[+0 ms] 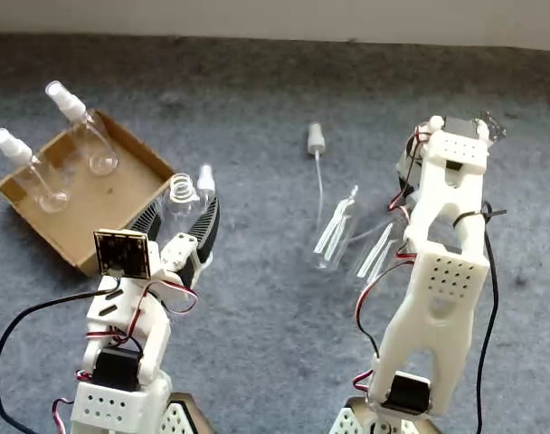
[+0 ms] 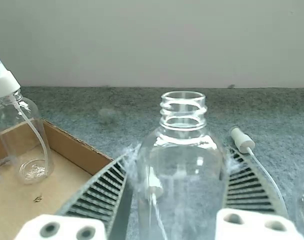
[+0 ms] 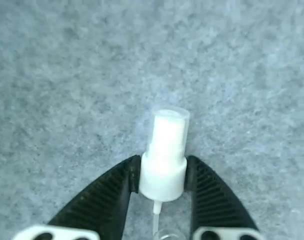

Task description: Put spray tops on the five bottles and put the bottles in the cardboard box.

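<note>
My left gripper [image 1: 186, 212] is shut on an upright clear bottle [image 1: 181, 201] with a bare, threaded neck [image 2: 183, 107], just right of the cardboard box [image 1: 130, 221]. Two capped bottles [image 1: 90, 136] [image 1: 35, 176] stand inside the box. My right gripper [image 3: 163, 165] is shut on a white spray top [image 3: 164, 150] held over the carpet; the right arm [image 1: 447, 181] stretches forward on the right. Two clear bottles [image 1: 334, 235] [image 1: 374, 253] lie on the carpet between the arms. A loose spray top [image 1: 316, 137] with its long tube lies beyond them.
Grey carpet covers the whole table, with open room at the back middle and front middle. Another small white spray top [image 1: 205, 178] lies close beside the held bottle. The box wall [image 2: 67, 145] and a capped bottle [image 2: 22, 135] sit near my left gripper.
</note>
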Robot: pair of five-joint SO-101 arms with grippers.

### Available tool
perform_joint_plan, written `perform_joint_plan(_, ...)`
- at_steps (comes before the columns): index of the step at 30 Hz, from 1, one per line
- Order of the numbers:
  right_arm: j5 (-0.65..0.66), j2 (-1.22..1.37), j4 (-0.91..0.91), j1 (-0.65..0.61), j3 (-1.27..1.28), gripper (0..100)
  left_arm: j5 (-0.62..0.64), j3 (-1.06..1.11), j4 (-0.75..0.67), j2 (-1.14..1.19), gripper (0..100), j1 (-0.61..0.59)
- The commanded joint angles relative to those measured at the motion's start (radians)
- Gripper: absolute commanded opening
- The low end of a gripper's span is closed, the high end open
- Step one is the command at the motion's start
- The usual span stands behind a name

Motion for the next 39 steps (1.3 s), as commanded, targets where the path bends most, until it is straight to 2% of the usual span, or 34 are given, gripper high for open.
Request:
perform_joint_plan(1, -0.002, -0.021, 0.002, 0.03, -0.059, 0.2, 0.005, 0.019, 0.003, -0.005, 15, -0.007)
perform_joint_plan(7, -0.002, -0.021, 0.085, 0.045, -0.245, 0.5, 0.005, 0.019, 0.003, -0.005, 15, 0.001)
perform_joint_plan(17, 0.018, -0.019, 0.318, -0.048, -0.733, 0.5, -0.002, 0.019, 0.003, -0.005, 15, 0.147)
perform_joint_plan(19, 0.126, -0.019, 0.328, -0.081, -0.816, 0.5, -0.002, 0.019, 0.005, -0.005, 15, 0.168)
perform_joint_plan(22, 0.353, -0.019, 0.329, -0.111, -0.909, 0.5, -0.003, 0.019, 0.02, -0.007, 15, 0.173)
perform_joint_plan(24, 0.443, -0.019, 0.329, -0.127, -0.955, 0.5, -0.003, 0.019, 0.028, -0.007, 15, 0.173)
perform_joint_plan(30, 0.43, -0.059, 0.329, -0.131, -1.02, 0.5, -0.003, 0.019, 0.026, -0.008, 15, 0.174)
perform_joint_plan(39, 0.431, -0.318, 0.329, -0.188, -1.017, 0.5, -0.003, -0.002, 0.029, -0.008, 15, 0.171)
